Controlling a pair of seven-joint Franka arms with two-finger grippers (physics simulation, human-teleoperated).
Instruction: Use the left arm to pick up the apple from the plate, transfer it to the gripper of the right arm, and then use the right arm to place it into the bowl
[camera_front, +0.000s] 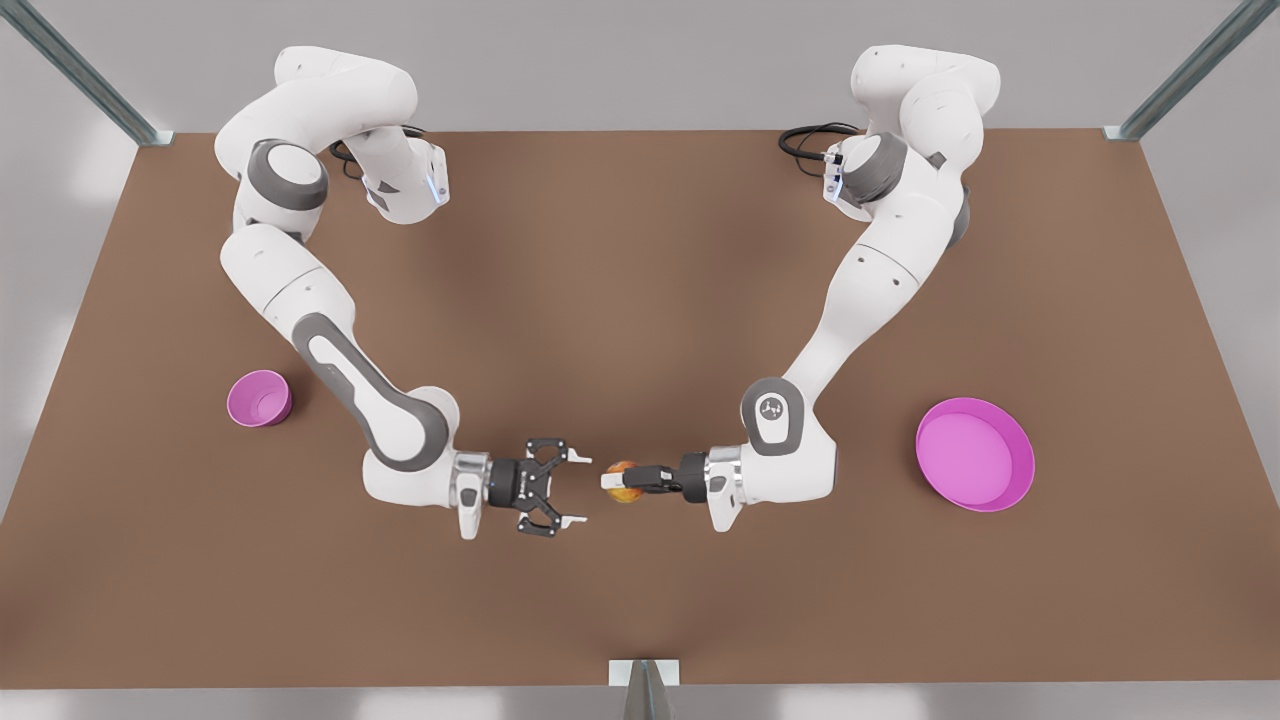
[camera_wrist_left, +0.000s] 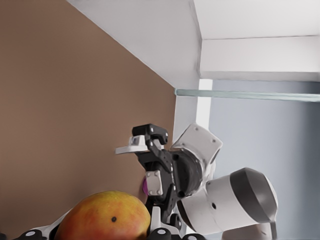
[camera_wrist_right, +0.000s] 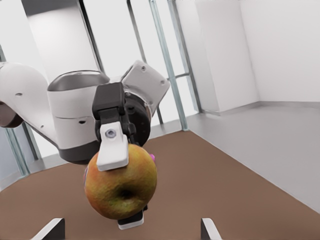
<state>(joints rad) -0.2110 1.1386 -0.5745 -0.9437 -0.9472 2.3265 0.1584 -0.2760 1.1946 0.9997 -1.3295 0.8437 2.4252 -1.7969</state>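
Front view, and here is the handover, mid-desk (camera_front: 640, 230): two arms reaching toward each other, wrists level, the apple (camera_front: 622, 481) held up in the air between them. Matching by the wrist cameras, the left gripper (camera_front: 612, 481) is the one on the front view's right, and its jaws are clamped on the apple. It sits far from the plate (camera_front: 975, 455), which lies empty, well apart behind that arm.

The right gripper (camera_front: 572, 488), on the front view's left, faces it with jaws spread wide, just beside the fruit but not touching. The bowl (camera_front: 259, 397) waits off behind that arm. Holding the apple out at the fingertips looks deliberate: it leaves the near side bare for the other jaws to close on.

From the right wrist view, the apple (camera_wrist_right: 121, 182) shows a dark dimple facing the camera, so its core axis appears to run roughly along the line between the two grippers. One white finger pad (camera_wrist_right: 113, 148) sits over its upper side, another peeks beneath. The fruit is nearly round, with no real long axis.
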